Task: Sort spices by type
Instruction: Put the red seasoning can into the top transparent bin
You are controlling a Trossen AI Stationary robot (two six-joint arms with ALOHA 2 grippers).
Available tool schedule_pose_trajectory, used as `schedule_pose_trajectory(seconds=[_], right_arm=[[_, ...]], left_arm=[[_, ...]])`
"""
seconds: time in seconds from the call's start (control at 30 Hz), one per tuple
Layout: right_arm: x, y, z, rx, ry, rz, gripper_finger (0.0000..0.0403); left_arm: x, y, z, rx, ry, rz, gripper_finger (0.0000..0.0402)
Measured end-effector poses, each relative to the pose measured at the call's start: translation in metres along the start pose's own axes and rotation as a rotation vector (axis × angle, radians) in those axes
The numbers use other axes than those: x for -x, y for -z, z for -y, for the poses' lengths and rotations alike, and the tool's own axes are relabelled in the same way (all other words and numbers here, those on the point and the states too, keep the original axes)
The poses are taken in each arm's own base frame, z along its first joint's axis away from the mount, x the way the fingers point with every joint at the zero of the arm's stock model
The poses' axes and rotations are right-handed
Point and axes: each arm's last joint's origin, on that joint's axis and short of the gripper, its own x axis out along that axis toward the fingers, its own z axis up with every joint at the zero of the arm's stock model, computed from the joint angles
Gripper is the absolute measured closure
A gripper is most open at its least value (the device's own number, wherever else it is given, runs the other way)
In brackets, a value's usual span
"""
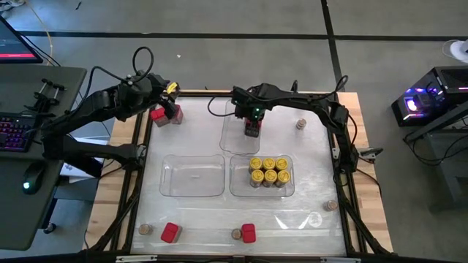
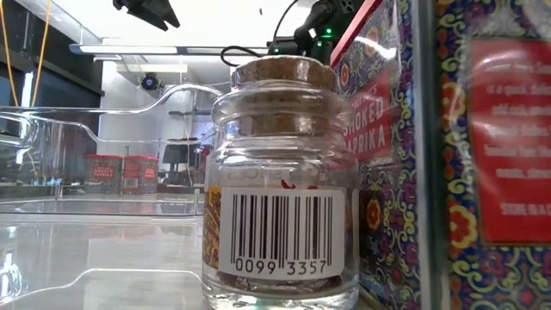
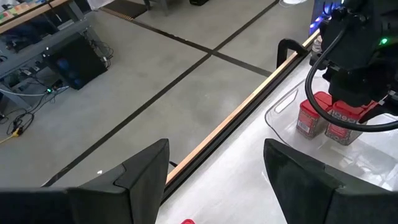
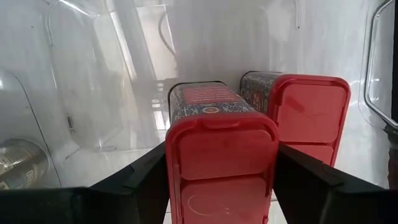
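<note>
From above, the right gripper (image 1: 252,128) hides what it is working on in the upper clear tray (image 1: 232,139), but its wrist camera shows a red-lidded tin (image 4: 219,165) standing upright between the two dark fingers (image 4: 134,186), which are spread wide on either side of it; whether they press on it cannot be told. A second red tin (image 4: 308,118) stands just beside the jaws, touching or nearly touching the first. Both have flat red lids and patterned blue sides. The left gripper (image 1: 170,102) hovers above a red tin (image 1: 159,115) at the table's far left, jaws wide apart and holding nothing. Six yellow-lidded jars (image 1: 269,171) fill another tray. The table-level camera shows a cork-topped glass jar (image 2: 280,181) with a barcode.
</note>
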Motion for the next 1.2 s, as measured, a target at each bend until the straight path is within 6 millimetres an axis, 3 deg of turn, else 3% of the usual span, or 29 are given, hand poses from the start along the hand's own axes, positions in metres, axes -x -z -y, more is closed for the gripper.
schedule_pose_trajectory(seconds=[0.2, 0.53, 0.93, 1.2], right_arm=[[0.0, 0.002, 0.009, -0.044, 0.004, -0.001, 0.0159], [0.0, 0.004, 0.017, -0.059, 0.007, -0.001, 0.0116], [0.014, 0.004, 0.016, -0.138, -0.022, -0.012, 0.0114], [0.012, 0.005, 0.016, -0.135, -0.022, -0.023, 0.0114]], left_arm=[[0.0, 0.0, 0.0, 0.0, 0.0, 0.0, 0.0153], [0.0, 0.0, 0.0, 0.0, 0.0, 0.0, 0.0153], [0.0, 0.0, 0.0, -0.007, -0.001, 0.0, 0.0153], [0.0, 0.0, 0.0, 0.007, 0.0, 0.0, 0.0153]])
